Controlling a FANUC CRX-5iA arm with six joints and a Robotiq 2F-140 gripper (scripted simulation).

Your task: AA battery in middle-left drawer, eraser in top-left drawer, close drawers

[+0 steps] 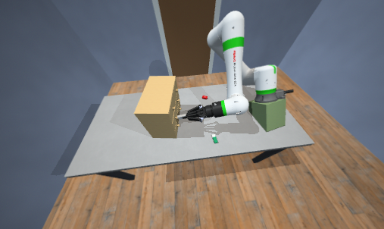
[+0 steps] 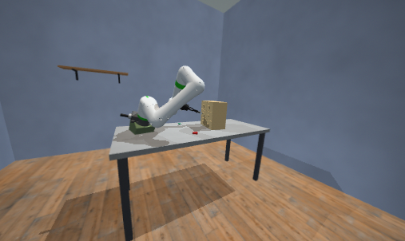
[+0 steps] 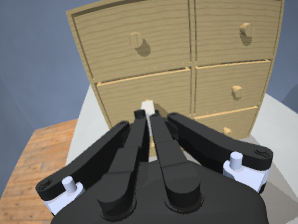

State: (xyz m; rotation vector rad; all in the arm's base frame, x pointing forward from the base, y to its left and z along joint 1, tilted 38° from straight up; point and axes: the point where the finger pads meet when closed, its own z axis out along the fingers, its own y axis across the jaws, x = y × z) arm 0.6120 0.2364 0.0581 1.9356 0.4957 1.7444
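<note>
The wooden chest (image 1: 155,92) (image 2: 218,116) (image 3: 193,35) stands upright with three rows and two columns of drawers. My gripper (image 1: 181,117) (image 2: 199,112) (image 3: 148,109) is shut, its pale tip against or just before the front of the middle left drawer (image 3: 120,97), over its knob. That drawer looks pushed in or nearly so; a thin light edge shows along its top. The top left drawer (image 3: 105,47) looks shut. Fingers hide most of the bottom left drawer. I cannot make out the AA battery. A green piece with a white end (image 1: 215,139) lies on the table; whether it is the eraser, I cannot tell.
A small red object (image 1: 204,97) (image 2: 195,132) lies on the grey table (image 1: 102,152) (image 2: 168,145), on the chest's right side as I face its front. The green piece lies on the other side. The arm's green base block (image 1: 270,115) stands opposite the chest's front.
</note>
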